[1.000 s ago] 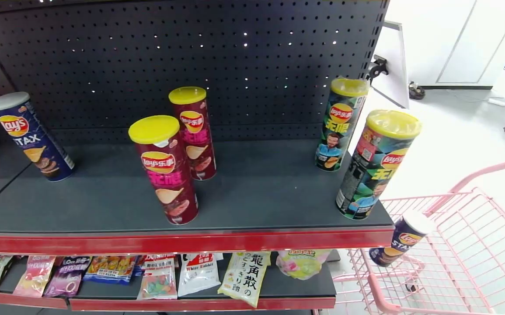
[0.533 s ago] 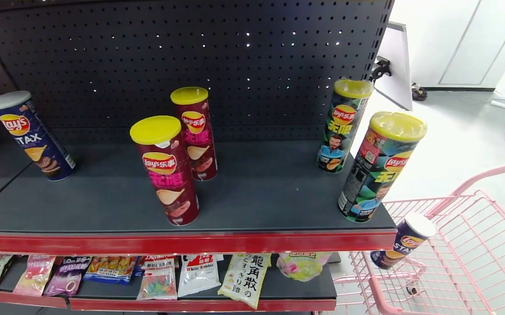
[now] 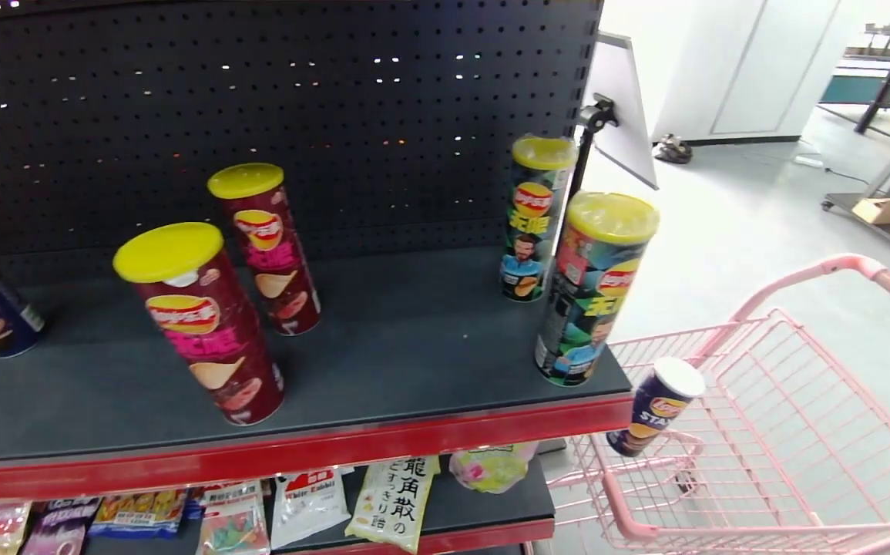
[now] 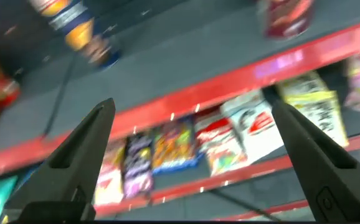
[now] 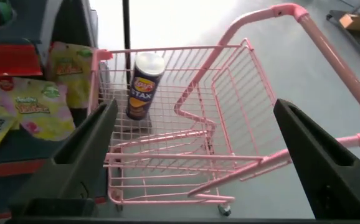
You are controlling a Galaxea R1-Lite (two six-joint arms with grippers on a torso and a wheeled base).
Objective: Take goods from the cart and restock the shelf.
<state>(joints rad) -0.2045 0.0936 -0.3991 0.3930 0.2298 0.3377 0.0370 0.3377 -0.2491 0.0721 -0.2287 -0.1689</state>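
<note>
Both grippers are spread wide, nothing in them. The left gripper (image 4: 192, 104) faces the shelf (image 4: 186, 59) with snack bags (image 4: 174, 146) underneath. The right gripper (image 5: 195, 102) sits above the pink cart (image 5: 186, 48), where one blue chip can (image 5: 144, 84) stands in the corner nearest the shelf.

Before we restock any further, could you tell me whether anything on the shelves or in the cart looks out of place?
Only slightly: on the lower shelf, the pale yellow packet hangs out over the shelf's front edge rather than lying fully on it.
</note>
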